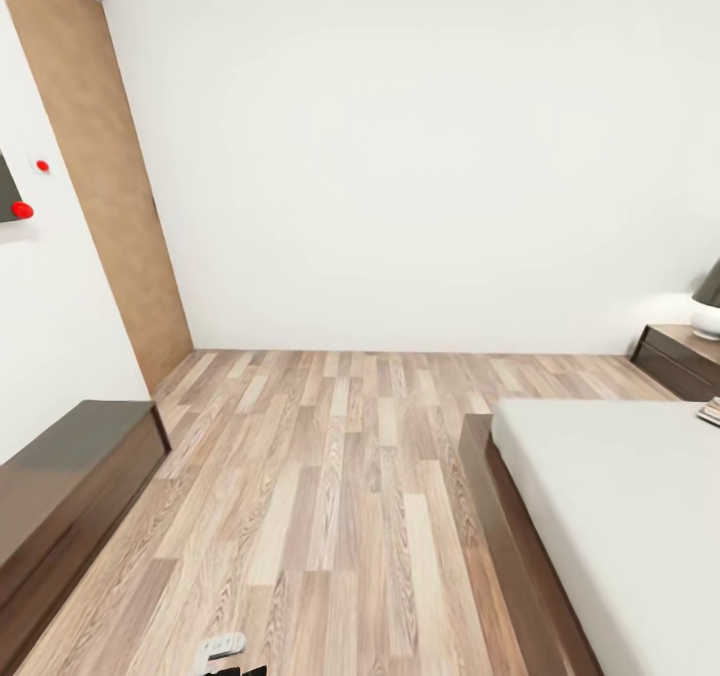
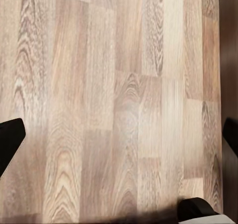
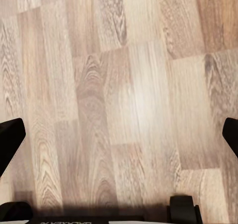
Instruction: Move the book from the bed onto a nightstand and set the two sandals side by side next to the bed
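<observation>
The bed point(image 1: 620, 496), with a pale grey mattress on a dark wood frame, fills the right of the head view. A thin flat thing, which looks like the book point(image 1: 711, 412), lies on the mattress and is cut off by the picture's right edge. Behind the bed, the dark wood nightstand point(image 1: 680, 356) carries a white-based lamp point(image 1: 706, 314). The two sandals are out of view. My left gripper point(image 2: 119, 139) hangs open over bare plank floor, its dark fingertips point(image 2: 10, 139) wide apart. My right gripper point(image 3: 119, 139) is open too, also above the floor.
A long low dark-wood cabinet point(image 1: 60, 496) runs along the left wall. A brown wooden door point(image 1: 110, 186) stands beyond it. Wood-plank floor point(image 1: 330, 476) stretches between cabinet and bed up to the white back wall. A small white part of my own body point(image 1: 220, 646) shows at the bottom.
</observation>
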{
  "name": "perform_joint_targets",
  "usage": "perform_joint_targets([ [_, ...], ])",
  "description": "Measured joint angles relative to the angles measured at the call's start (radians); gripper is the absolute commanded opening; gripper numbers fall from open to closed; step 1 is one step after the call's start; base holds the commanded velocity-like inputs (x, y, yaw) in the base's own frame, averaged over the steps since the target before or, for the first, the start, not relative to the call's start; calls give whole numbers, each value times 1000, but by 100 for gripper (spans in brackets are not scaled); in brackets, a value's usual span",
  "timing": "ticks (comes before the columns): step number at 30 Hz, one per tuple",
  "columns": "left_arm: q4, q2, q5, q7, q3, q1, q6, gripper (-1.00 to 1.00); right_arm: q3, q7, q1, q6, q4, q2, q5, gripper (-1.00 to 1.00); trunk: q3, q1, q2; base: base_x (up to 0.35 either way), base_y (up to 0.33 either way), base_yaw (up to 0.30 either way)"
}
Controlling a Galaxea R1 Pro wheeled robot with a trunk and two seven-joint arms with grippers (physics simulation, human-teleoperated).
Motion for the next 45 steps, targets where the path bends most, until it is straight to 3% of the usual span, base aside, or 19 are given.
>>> perform_joint_targets([
  [45,0,2,0,0,-1,0,0,100,0,0,0,0,0,0,1,100,0,0,0,310,34,0],
])
